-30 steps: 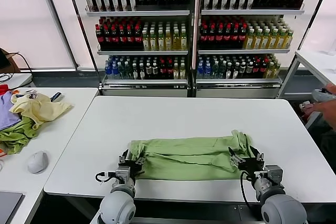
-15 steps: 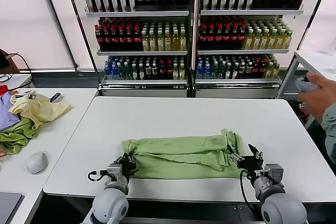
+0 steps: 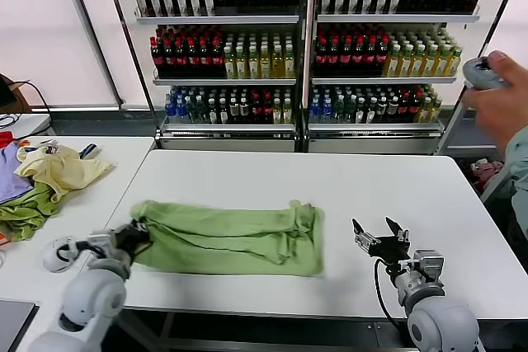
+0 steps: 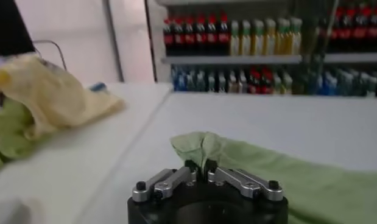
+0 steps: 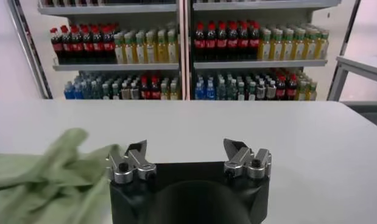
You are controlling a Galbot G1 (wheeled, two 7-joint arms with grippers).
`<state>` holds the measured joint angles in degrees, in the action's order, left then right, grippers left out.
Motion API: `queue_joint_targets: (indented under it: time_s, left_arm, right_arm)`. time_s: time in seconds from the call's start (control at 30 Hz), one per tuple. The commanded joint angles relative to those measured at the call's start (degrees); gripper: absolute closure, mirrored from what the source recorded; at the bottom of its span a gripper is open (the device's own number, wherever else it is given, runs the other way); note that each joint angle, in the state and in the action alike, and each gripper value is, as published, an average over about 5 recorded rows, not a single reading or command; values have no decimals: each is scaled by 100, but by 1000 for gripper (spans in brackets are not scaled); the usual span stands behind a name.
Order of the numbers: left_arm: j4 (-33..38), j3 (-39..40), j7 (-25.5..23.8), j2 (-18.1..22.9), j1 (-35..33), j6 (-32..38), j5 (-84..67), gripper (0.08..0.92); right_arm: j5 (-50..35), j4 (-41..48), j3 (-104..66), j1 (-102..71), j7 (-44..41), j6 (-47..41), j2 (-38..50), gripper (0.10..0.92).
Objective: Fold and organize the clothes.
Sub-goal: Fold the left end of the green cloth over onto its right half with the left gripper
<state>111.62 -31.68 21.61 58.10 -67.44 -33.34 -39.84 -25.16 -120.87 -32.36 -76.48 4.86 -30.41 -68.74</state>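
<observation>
The left gripper (image 3: 139, 232) is raised above the left edge of the white table (image 3: 289, 179), its fingers pressed together and pinching the left end of the light green shirt (image 3: 231, 238). In the left wrist view, the left gripper (image 4: 200, 170) is biting a bunched fold of the shirt (image 4: 267, 176) right at its fingertips, with the cloth running away across the table (image 4: 285, 125).

The right gripper (image 3: 377, 235) is hovering over bare table, to the right of the shirt and apart from it, with its fingers spread wide and holding nothing. In the right wrist view, the right gripper (image 5: 187, 157) is showing a broad gap between its two fingers, and the shirt's rumpled edge (image 5: 48, 176) is lying off to one side on the table (image 5: 298, 140).

The shirt is lying folded into a long, flattish band on the near left part of the table, stretching from the left gripper toward the table's middle.

On a second table (image 3: 82, 204) to the left, a pile of garments (image 3: 49, 179), pale yellow over darker green, is resting, and a grey mouse (image 3: 56, 255) is lying near its front edge. Behind the tables, shelves of bottles (image 3: 305, 47) are filling the back wall. At the far right, a person's hand (image 3: 495, 100) is holding a small grey device (image 3: 478, 73).
</observation>
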Motion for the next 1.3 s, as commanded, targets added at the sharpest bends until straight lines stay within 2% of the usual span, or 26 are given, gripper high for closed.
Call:
queue_joint_targets:
  time_s: [0.03,0.17,0.3,0.43,0.6,0.73,0.9,1.07,1.3]
  left_arm:
    - [1172,-542,-97,-72,78,77,-2304,871]
    - [1417,227,-73,619,127,249,-2684,871]
    - [1332,1117,-50,1368,311,406,-2731,871]
    - [740,1850,-22,1902,634,541,-2518,871]
    - [-122,2388,13,2341,1033,611,-1960,871]
    - [-434,2715,-68,2464,1179,578,-1447,871]
    - [-571,2941,-497,2471,1250,570,-962,840]
    - [-342,2995,-913,2401,1132,660,-1157,704]
    - [-33,2441,-960,2096,748,856,-939,505]
  right_arm:
    - [-25,-47,-38,-3,1,18,8,203]
    - [-14,-83,-63,-44,5,28,19,203]
    - [-7,-109,-74,-61,9,28,32,203]
    - [-7,-98,-73,-47,8,30,42,203]
    - [-19,-72,-75,3,3,32,52,203]
    - [-57,-37,-91,49,-5,35,73,203]
    - [-119,31,-111,114,-16,51,100,203]
    - [-143,102,-104,158,-29,77,127,203]
    - [-152,153,-69,222,-41,97,120,203]
